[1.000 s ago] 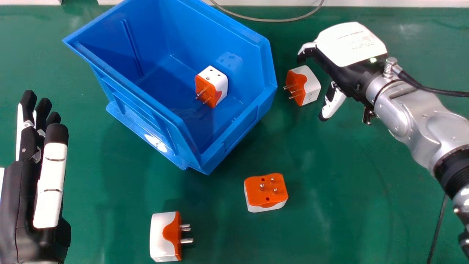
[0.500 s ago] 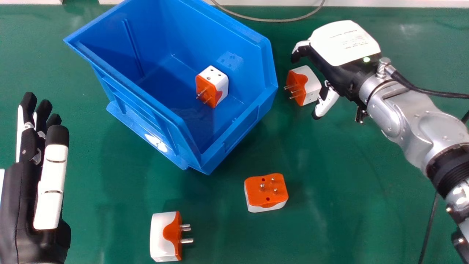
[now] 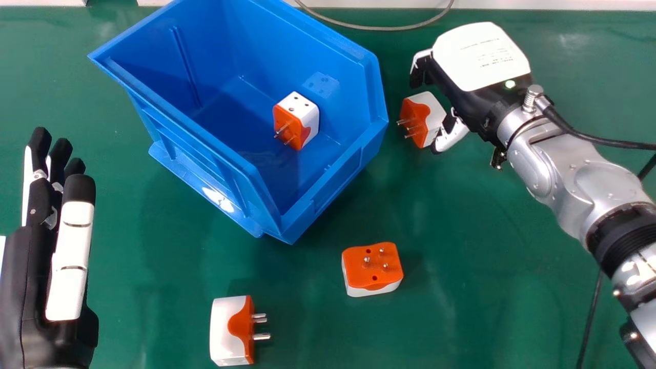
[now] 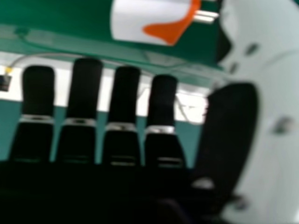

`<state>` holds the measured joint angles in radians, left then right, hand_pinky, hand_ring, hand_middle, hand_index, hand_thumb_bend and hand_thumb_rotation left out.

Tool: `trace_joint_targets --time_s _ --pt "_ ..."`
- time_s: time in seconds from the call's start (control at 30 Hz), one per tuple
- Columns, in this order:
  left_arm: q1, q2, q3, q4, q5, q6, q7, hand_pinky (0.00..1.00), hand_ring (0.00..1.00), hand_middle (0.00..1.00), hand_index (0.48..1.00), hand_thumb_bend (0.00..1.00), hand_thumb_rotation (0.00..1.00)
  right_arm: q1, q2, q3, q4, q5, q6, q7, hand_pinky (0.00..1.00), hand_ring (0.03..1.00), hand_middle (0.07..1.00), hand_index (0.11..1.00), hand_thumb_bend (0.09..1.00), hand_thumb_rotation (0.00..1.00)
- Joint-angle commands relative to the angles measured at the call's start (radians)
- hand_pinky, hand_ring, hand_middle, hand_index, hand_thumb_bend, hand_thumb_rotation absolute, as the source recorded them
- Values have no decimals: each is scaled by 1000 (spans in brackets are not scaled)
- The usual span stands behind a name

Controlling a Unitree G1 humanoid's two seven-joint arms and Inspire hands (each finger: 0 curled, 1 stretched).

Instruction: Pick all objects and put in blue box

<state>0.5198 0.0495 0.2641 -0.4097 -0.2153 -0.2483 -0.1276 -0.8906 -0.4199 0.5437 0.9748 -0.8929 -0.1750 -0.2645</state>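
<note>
My right hand (image 3: 482, 59) hangs over the far right of the table, open, fingers on the far side of an orange and white plug adapter (image 3: 424, 119) and thumb at its near right corner; I cannot tell whether they touch. In the right hand view, this hand (image 4: 120, 142) has its fingers fairly straight, and the adapter (image 4: 145, 21) lies beyond them. A second adapter (image 3: 302, 120) rests inside the blue box (image 3: 205, 138). Two others, one prongs-up (image 3: 371, 269) and one on its side (image 3: 230, 330), lie nearer. My left hand (image 3: 69, 256) stands open at the left.
The box's raised right wall stands close beside the far right adapter. A grey cable (image 3: 379, 28) curves along the table's far edge, and a dark cable (image 3: 589, 318) runs beside the right arm. Green tabletop (image 3: 487, 246) spreads between the near adapters and that arm.
My right hand has moved left, bringing its thumb in to the adapter's near right corner, and its fingers have bent slightly downward. The adapters, the box and my left hand have stayed in place.
</note>
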Motion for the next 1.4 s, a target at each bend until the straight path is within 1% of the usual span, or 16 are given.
trace_joint_targets --time_s 0.0,0.13,0.23,0.33,0.37,0.43,0.47,0.5,0.57,0.67,0.87,0.93,1.1,1.17,1.27,1.37 --pt "7 3 12 -29 0 -8 5 990 990 998 1000 640 809 -45 1 -7 -1 7 15 -23 340 457 589 560 605 3" --pt "14 1 9 -41 1 1 8 988 988 997 1000 643 807 -48 -2 7 2 -13 23 -47 332 450 575 542 564 1" --pt "14 1 10 -38 -6 -7 4 987 988 996 1000 643 807 -44 -1 -4 -1 1 10 -60 326 444 568 539 549 1" --pt "16 1 10 -40 -5 -7 5 987 988 998 1000 639 804 -42 0 -9 4 9 -1 -73 317 435 554 536 528 0" --pt "16 1 10 -40 -4 -9 4 987 988 998 1000 639 804 -43 0 -10 5 11 -4 -70 317 435 554 536 528 0" --pt "16 2 10 -40 -9 -11 0 987 989 998 1000 638 802 -45 -4 -3 6 1 -7 -80 315 433 552 533 520 0" --pt "14 4 11 -35 -9 -17 -4 987 989 999 1000 637 802 -46 -5 1 7 -6 -3 -83 313 431 549 532 514 0" --pt "13 5 12 -33 -8 -18 -4 987 989 999 1000 637 802 -45 -5 1 6 -6 -1 -82 313 431 549 532 514 0" --pt "12 5 13 -30 -12 -20 -8 990 992 999 1000 636 803 -43 -3 -6 4 2 -4 -79 308 425 541 534 505 0" --pt "15 6 13 -35 -14 -13 -8 992 993 1000 1000 636 804 -42 -5 -4 0 1 -4 -76 304 420 533 535 502 0" --pt "16 4 13 -37 -13 -15 -5 997 998 1000 1000 638 809 -40 -5 -7 4 7 -11 -68 296 409 517 539 494 0" --pt "15 6 13 -37 -21 -12 -10 997 998 1000 1000 638 809 -40 -7 -4 3 1 -7 -73 296 409 517 539 494 0" --pt "13 6 10 -44 -10 -6 -1 997 998 1000 1000 633 811 -50 -10 11 12 -15 0 -66 294 408 517 538 493 0" --pt "12 5 8 -50 -11 5 4 996 998 1000 1000 630 813 -52 -12 11 11 -13 1 -61 295 410 513 540 492 0" --pt "10 7 8 -50 -15 12 2 996 998 1000 1000 632 811 -51 -9 1 2 2 18 -28 298 412 514 540 492 0" --pt "8 7 11 -49 -10 14 4 997 999 1000 1000 636 810 -48 -9 -5 -13 10 27 -1 301 414 511 540 492 0"
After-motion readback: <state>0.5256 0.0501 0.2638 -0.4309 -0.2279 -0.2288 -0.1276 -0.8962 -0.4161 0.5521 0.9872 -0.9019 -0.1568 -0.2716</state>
